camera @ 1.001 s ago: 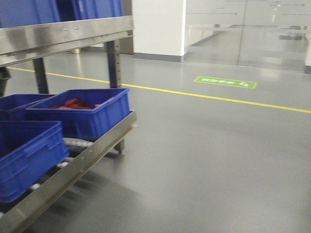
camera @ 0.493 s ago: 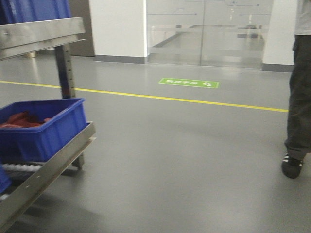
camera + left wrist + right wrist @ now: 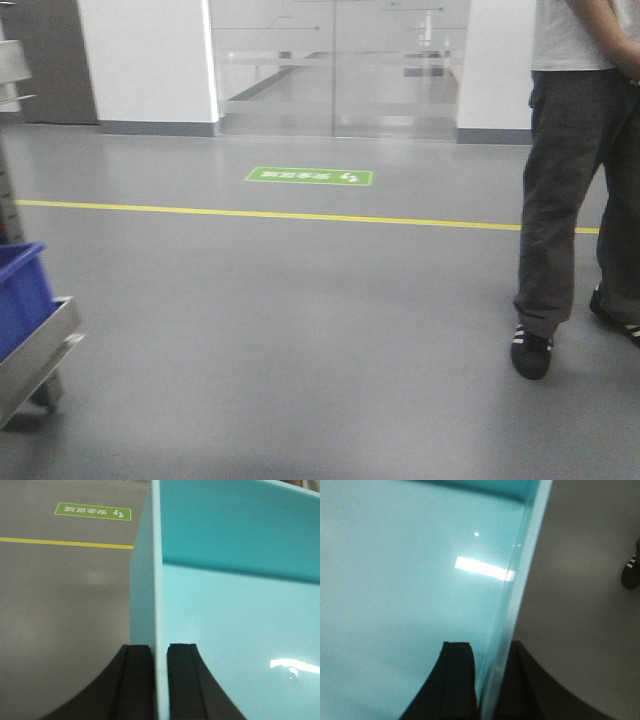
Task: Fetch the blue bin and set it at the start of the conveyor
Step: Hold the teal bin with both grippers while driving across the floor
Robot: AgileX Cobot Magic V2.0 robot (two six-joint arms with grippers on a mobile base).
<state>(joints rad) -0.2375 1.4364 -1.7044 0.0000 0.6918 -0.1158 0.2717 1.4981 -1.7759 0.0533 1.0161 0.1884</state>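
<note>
grey floor (image 3: 300, 340), yellow line (image 3: 300, 215), left gripper (image 3: 160, 652) clamped on blue bin (image 3: 235, 605) wall, right gripper (image 3: 492, 652) apparently likewise

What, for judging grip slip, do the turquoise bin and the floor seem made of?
The blue bin looks like thin moulded plastic, smooth and glossy: a bright glare patch shows on its inside. The floor looks like a seamless grey coating, perhaps epoxy or vinyl, with a dull sheen and no visible joints.
</note>
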